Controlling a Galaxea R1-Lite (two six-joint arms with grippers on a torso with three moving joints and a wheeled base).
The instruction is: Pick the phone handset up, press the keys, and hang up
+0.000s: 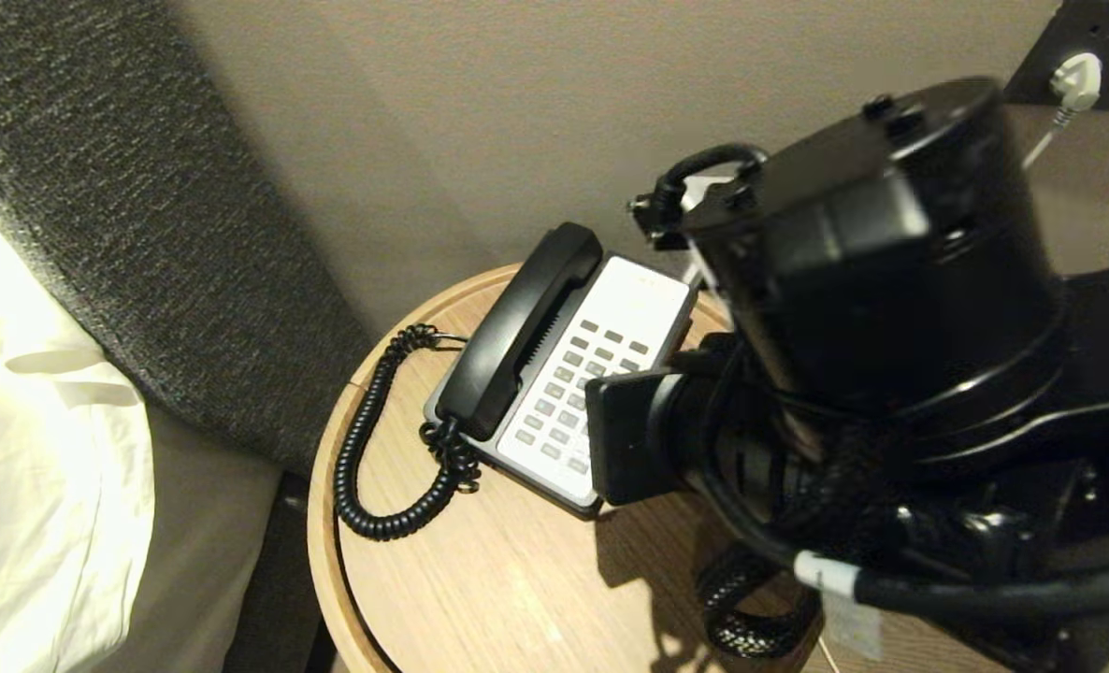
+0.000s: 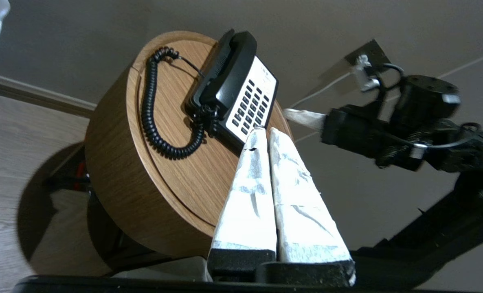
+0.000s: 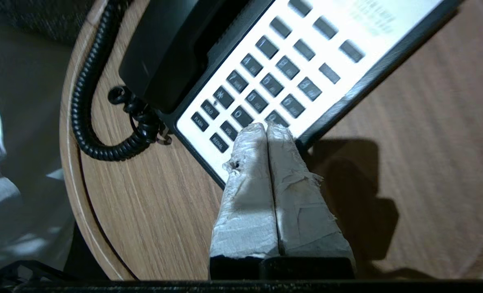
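Round wooden side table (image 1: 480,579) fills the lower centre of the head view; grey upholstered headboard (image 1: 115,206) at its 10 o'clock, white bedding (image 1: 40,449) at 9 o'clock.

Right arm (image 1: 891,308) bulks over the table's 3 o'clock side and hides that edge of the phone base (image 1: 643,294).

Phone base sits toward the table's 12 o'clock rim, long axis running roughly 1 to 7 o'clock.

The phone handset (image 1: 522,327) lies seated in its cradle along the base's 9 o'clock side. Coiled cord (image 1: 363,439) loops off the handset's 7 o'clock end across the wood.

The keys (image 1: 578,383) fill the white faceplate at the handset's 3 o'clock.

Right gripper (image 3: 267,127): taped fingers clenched flat together, nothing between them, tips over the lowest key rows; contact cannot be judged.

Left gripper (image 2: 264,131): fingers pressed together, empty, off the table's near side, pointing toward the phone.
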